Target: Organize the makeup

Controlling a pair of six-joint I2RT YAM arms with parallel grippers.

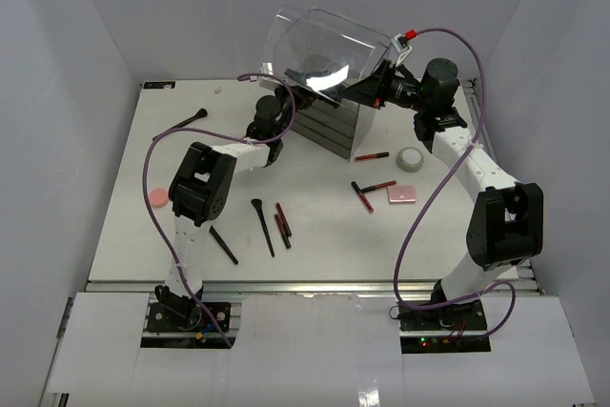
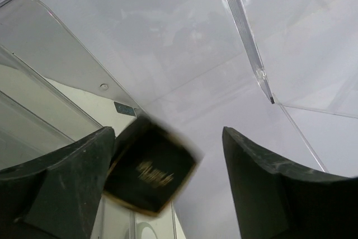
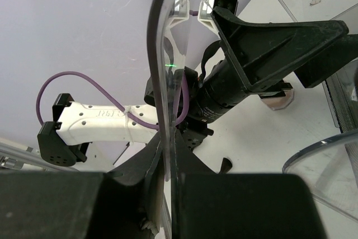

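Observation:
My right gripper (image 1: 379, 85) is shut on the edge of the clear hinged lid (image 1: 324, 43) of the plastic box and holds it raised; the right wrist view shows the jaws (image 3: 169, 163) pinching the lid's rim (image 3: 158, 54). My left gripper (image 1: 292, 94) is over the box top, open. In the left wrist view a blurred black square compact (image 2: 150, 172) sits beside the left finger (image 2: 61, 188), with the jaws wide apart (image 2: 168, 134). On the table lie brushes (image 1: 262, 226), red-and-black sticks (image 1: 282, 220), a pink square compact (image 1: 401, 193), a white round jar (image 1: 412, 159) and a pink round compact (image 1: 159, 198).
The box's dark drawers (image 1: 329, 126) stand at the back middle. A brush (image 1: 191, 119) lies at the far left, another black stick (image 1: 223, 245) near the left arm. More sticks (image 1: 371, 155) lie right of the box. White walls enclose the table.

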